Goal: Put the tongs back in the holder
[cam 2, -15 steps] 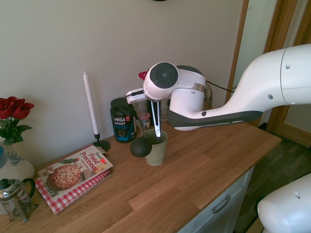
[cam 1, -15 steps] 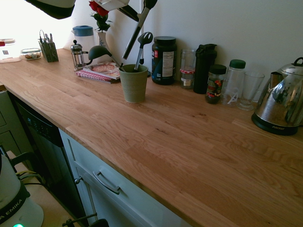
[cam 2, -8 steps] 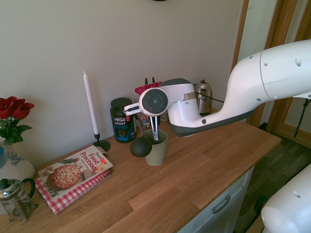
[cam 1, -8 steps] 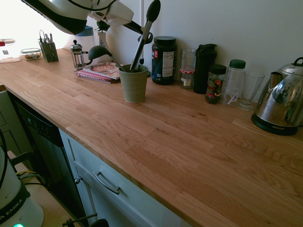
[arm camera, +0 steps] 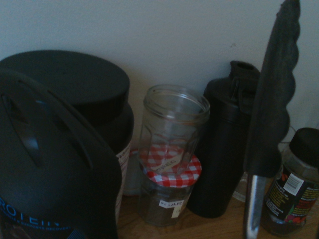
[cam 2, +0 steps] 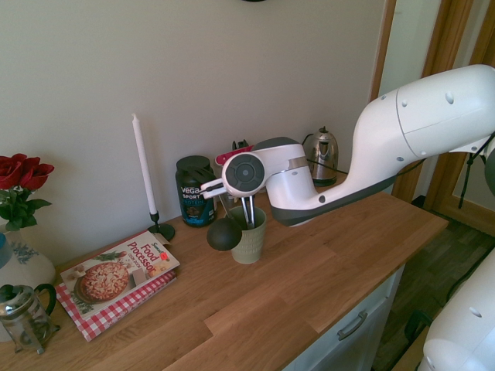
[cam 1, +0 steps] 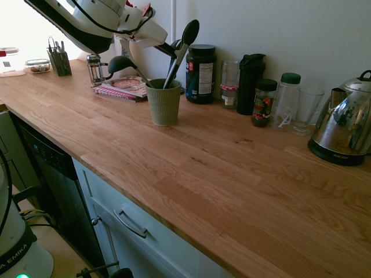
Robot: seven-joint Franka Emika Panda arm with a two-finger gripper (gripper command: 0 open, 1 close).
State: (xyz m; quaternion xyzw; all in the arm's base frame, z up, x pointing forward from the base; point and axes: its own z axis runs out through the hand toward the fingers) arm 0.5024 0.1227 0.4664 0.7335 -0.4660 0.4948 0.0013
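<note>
gripper (cam 1: 164,46): closed narrow on the tongs' shaft, just above the holder's rim, angled down; white arm comes in from the worktop's far end in the 1st ext view, from the opposite side in the 2nd
tongs (cam 1: 181,49): silver shaft w/ black rounded tip pointing up; lower end is inside the holder, leaning toward the wall edge; in wrist view (arm camera: 271,99) the scalloped black tip and a bit of metal shaft rise close to the lens
holder (cam 1: 163,102): sage-green ribbed cup, upright on the worktop, near the wall edge but a bit out from the row of jars; in 2nd ext view (cam 2: 249,236) the metal shafts go down into its mouth
ladle (cam 1: 120,62): black bowl sticks out of the holder on the side toward the cookbook; handle runs down into the cup
spatula (arm camera: 45,149): black slotted head fills 1 side of the wrist view, blurred; where its handle goes, can't tell
worktop (cam 1: 220,168): oak boards
cookbook (cam 2: 116,278): flat on a red-check cloth, just beside the holder, toward the roses
protein tub (cam 1: 200,73): black lid, at the wall edge right behind the holder
jar (cam 1: 229,84): clear glass, red-check lid, next to the tub
shaker (cam 1: 250,83): black, beside the jar
kettle (cam 1: 345,124): chrome, wall edge, well apart from the holder
candle (cam 2: 143,176): white, upright in a black stand by the wall
french press (cam 1: 94,67): small, beyond the cookbook
</note>
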